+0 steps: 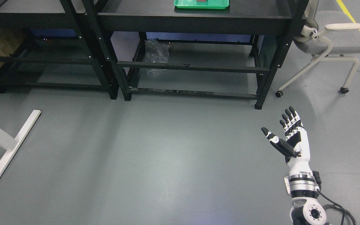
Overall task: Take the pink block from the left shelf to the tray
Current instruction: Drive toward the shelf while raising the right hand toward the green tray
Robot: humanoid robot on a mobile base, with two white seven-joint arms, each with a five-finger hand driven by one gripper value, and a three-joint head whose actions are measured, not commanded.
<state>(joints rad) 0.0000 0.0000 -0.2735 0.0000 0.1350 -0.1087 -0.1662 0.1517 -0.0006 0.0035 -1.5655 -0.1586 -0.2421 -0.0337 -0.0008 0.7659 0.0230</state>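
The gray floor point(155, 156) fills most of the view. Two black shelves stand side by side along the top. The left shelf point(36, 18) is at 10 o'clock and the right shelf point(195, 23) is at 12 o'clock. A gray chair point(333, 40) on wheels stands at 2 o'clock, just beside the right shelf. A white stand leg point(8, 147) lies on the floor at 9 o'clock. The right hand point(287, 137) comes up from 5 o'clock over the floor. Its fingers point(291, 120) are straight, the thumb sticks out to the side, and it holds nothing. A green tray point(202, 3) sits on top of the right shelf at the top edge. Something dark red point(202, 1) lies in it, mostly cut off. A crumpled clear bag point(156, 56) hangs under that shelf. No pink block can be seen on the left shelf.
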